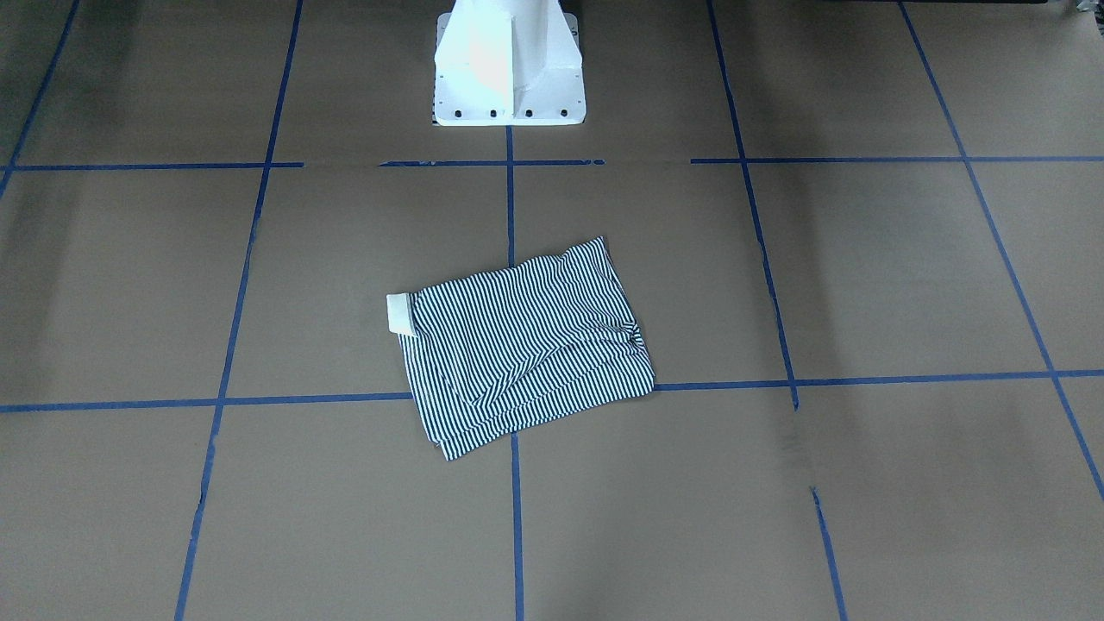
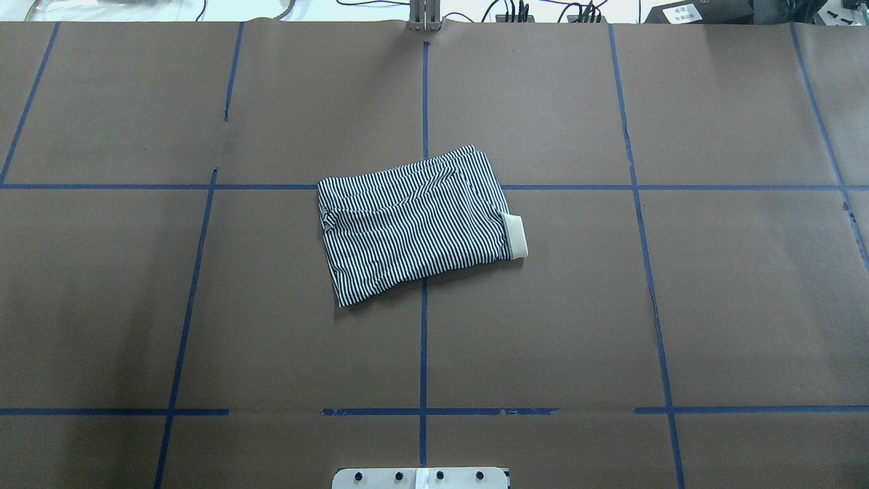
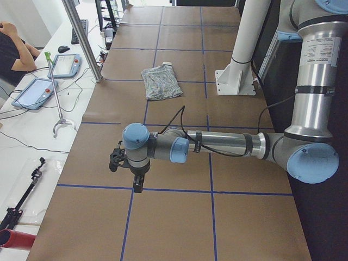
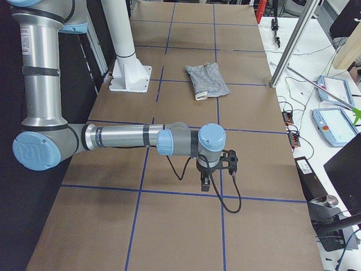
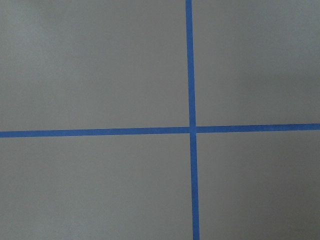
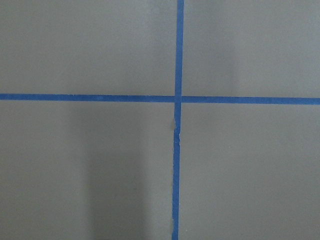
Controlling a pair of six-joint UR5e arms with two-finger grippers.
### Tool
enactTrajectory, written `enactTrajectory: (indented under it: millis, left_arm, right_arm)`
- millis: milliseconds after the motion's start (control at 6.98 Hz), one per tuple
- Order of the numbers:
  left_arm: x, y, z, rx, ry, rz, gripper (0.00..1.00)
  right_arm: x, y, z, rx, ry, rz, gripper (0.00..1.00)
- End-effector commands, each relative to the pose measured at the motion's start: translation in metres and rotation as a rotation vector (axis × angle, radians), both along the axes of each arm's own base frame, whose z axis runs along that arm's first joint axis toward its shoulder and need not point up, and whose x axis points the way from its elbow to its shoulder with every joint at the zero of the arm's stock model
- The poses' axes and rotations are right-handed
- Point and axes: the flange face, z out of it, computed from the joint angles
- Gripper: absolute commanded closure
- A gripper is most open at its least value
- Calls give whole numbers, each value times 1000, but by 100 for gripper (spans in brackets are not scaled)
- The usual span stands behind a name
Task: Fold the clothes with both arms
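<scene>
Brown table (image 2: 102, 272), folded shirt (image 2: 414, 224) far from left hand (image 3: 138, 185), right hand (image 4: 206, 185)

You've got a counter (image 2: 543, 305) covered in brown paper, split into squares by blue tape lines (image 2: 423, 353); a white pedestal base (image 1: 509, 60) with a row of dark bolts sits on the centre line at one long edge; both wrist views show only paper and a tape crossing (image 5: 192, 129); beside the counter a white bench (image 3: 22, 163) carries a teach pendant (image 3: 35, 92), a second pendant (image 3: 68, 65), loose cables and a long grabber stick (image 3: 54, 92) with a green tip; a slanted metal post (image 3: 81, 38) rises at the counter's edge; a person in black (image 3: 8, 54) sits at the bench.
</scene>
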Motion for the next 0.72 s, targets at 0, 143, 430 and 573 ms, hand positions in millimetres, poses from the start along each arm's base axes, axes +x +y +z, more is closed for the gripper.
enactTrajectory:
  millis: [0, 143, 430, 573]
  left_arm:
    - [0, -1, -2, 4, 0, -1, 0]
    - [0, -2, -2, 6, 0, -1, 0]
    - [1, -4, -5, 9, 0, 1, 0]
    - [0, -4, -5, 9, 0, -1, 0]
  right_arm:
    - [0, -2, 1, 0, -1, 14, 0]
    - [0, -2, 1, 4, -1, 12, 0]
    - [0, -2, -1, 9, -3, 10, 0]
    - [0, -4, -2, 11, -3, 10, 0]
